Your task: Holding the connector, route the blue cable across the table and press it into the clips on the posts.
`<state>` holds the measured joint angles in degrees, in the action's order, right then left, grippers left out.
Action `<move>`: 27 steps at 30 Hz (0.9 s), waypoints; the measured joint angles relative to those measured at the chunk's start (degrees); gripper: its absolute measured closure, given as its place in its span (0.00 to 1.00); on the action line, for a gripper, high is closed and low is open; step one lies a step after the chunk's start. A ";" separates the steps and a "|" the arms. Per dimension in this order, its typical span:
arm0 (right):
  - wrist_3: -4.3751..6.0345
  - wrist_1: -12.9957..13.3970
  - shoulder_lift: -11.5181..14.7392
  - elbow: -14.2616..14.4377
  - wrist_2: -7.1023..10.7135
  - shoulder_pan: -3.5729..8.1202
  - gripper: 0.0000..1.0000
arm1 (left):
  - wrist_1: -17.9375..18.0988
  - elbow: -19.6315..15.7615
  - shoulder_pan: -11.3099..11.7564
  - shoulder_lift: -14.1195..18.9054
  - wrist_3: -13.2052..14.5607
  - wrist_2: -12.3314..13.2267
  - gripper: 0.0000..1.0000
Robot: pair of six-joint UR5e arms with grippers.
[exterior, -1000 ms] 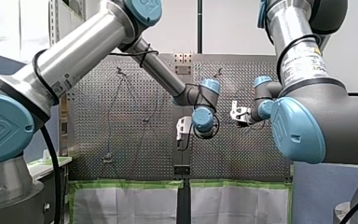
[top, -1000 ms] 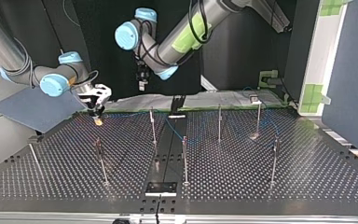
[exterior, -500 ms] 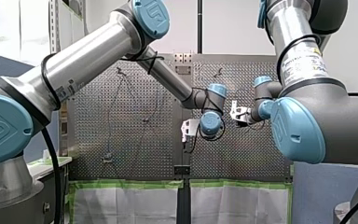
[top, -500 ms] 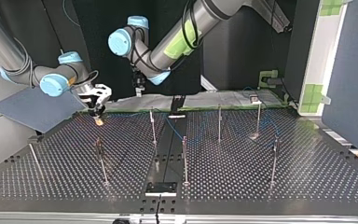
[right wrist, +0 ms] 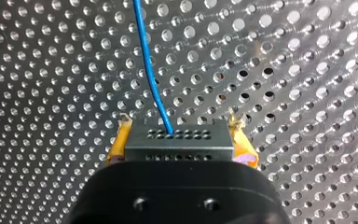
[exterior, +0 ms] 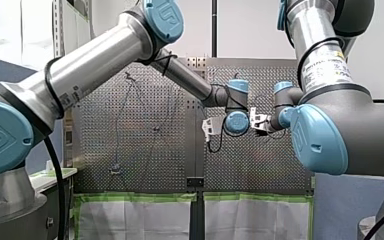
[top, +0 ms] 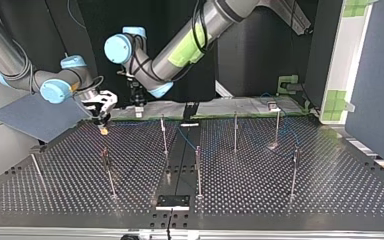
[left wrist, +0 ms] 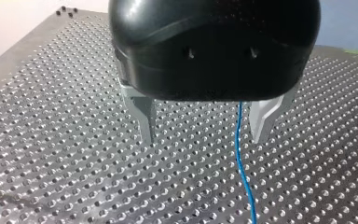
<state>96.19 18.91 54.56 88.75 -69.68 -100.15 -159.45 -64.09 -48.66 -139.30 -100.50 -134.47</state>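
Observation:
In the right wrist view my right gripper has its yellow pads shut on a grey connector. The blue cable leaves the connector and runs ahead over the perforated table. My left gripper hangs open just above the table, its metal fingers apart. The blue cable passes between them, nearer one finger, and touches neither. In the top view my left gripper is close beside my right gripper at the far left. Thin posts stand across the table, and the faint cable threads among them.
More posts rise from the table. A black strip runs down its middle to a black plate at the near edge. A grey board leans at the top view's left.
My left arm has swung toward the top view's left, bringing its open gripper close to my right gripper. My right gripper has stayed almost still with the connector.

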 joint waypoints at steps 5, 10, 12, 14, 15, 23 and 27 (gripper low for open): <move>0.01 0.00 0.00 0.02 0.04 0.19 1.00 | -1.72 2.74 0.23 -2.50 -0.48 0.11 0.00; -0.02 0.00 0.01 0.02 0.13 0.32 1.00 | -2.72 5.15 0.56 -4.87 -1.16 0.06 0.00; -0.01 0.02 0.00 0.01 0.14 0.33 1.00 | -2.47 5.97 0.79 -5.71 -1.30 -0.06 0.00; 0.00 0.05 0.00 0.01 0.17 0.34 1.00 | -1.98 7.01 0.98 -6.72 -1.42 -0.18 0.00; 0.00 0.06 0.00 0.02 0.24 0.34 1.00 | -1.76 7.44 1.03 -7.17 -1.45 -0.22 0.00; 0.01 0.09 -0.01 0.01 0.96 0.30 1.00 | 0.09 11.34 1.20 -8.83 -1.83 -0.50 0.00; 0.05 0.09 -0.01 0.02 1.04 0.30 1.00 | 0.60 11.85 1.36 -9.00 -2.08 -0.34 0.00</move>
<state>96.24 18.99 54.55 88.77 -68.64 -99.85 -158.85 -52.24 -47.30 -148.31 -102.58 -134.81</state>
